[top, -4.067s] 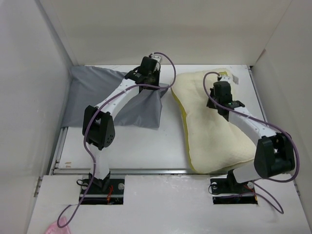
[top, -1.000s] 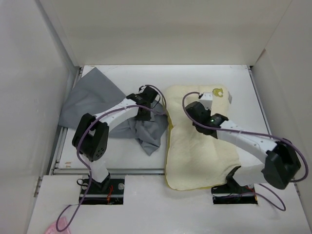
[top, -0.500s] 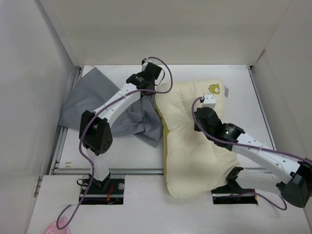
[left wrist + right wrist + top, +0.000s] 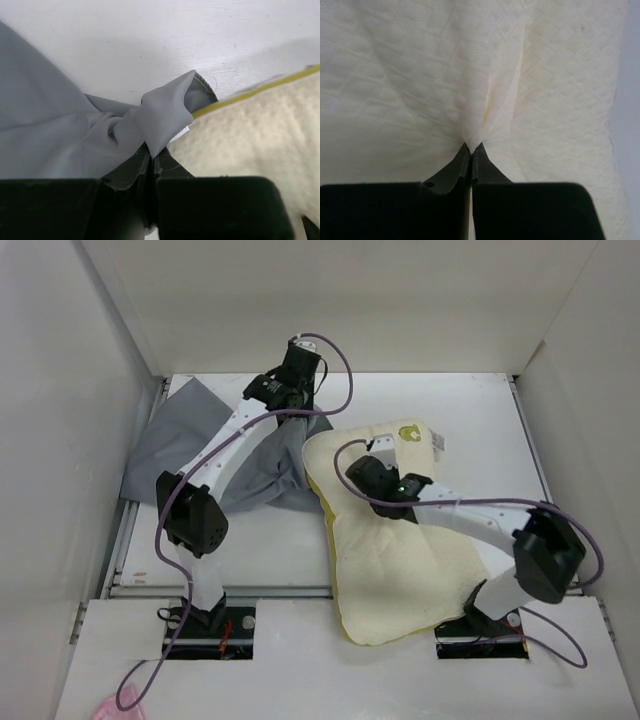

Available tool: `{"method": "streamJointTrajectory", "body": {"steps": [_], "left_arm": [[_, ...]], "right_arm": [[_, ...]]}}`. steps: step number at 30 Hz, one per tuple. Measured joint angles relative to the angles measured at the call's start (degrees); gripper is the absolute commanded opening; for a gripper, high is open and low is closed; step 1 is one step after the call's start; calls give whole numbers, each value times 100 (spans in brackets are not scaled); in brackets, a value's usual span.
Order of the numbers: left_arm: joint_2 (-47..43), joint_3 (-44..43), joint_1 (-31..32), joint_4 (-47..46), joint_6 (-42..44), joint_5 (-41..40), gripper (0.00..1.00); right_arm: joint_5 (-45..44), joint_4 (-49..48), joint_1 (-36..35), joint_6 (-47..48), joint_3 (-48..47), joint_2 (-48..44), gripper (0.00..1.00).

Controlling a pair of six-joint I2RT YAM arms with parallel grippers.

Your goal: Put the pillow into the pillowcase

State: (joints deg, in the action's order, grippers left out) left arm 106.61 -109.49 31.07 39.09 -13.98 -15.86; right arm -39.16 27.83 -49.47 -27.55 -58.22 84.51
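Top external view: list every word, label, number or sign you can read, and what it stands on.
No text can be read.
Yellow emblem on the far corner of the pillow: too small to read.
White tag beside it: too small and blurred to read.
Pillowcase: plain grey, no marking in view.

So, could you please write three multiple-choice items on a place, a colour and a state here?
1. From above, the pillowcase lies: A left of the pillow B right of it C hidden beneath it
2. The pillow's edge is: A red B yellow C blue
3. The right gripper is: A open B shut on the pillowcase C shut on the pillow
Answers: 1 A, it sits on the left side; 2 B, yellow shows in the left wrist view; 3 C, it pinches cream fabric.
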Motion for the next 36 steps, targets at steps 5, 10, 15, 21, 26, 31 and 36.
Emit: {"method": "streamJointTrajectory", "body": {"steps": [5, 10, 15, 21, 26, 31, 36], "left_arm": [[-181, 125, 35, 15, 129, 210, 0], [-208, 125, 35, -22, 201, 398, 0], [-205, 125, 33, -22, 221, 494, 0], [-208, 118, 33, -122, 245, 837, 3], [66, -466, 28, 2, 260, 872, 0], [575, -1257, -83, -20, 166, 817, 0], [671, -1340, -190, -33, 92, 1108, 0]], "right_arm": [[-363, 411, 0, -160, -750, 909, 0], [-365, 306, 13, -79, -839, 761, 0], [-339, 269, 315, -15, -1086, 485, 0], [-310, -376, 636, 614, -1471, 507, 0], [-262, -925, -131, 1202, -1252, 522, 0], [22, -994, -734, 1060, -490, 424, 0], [608, -1202, -960, 1121, 109, 295, 0]]}}
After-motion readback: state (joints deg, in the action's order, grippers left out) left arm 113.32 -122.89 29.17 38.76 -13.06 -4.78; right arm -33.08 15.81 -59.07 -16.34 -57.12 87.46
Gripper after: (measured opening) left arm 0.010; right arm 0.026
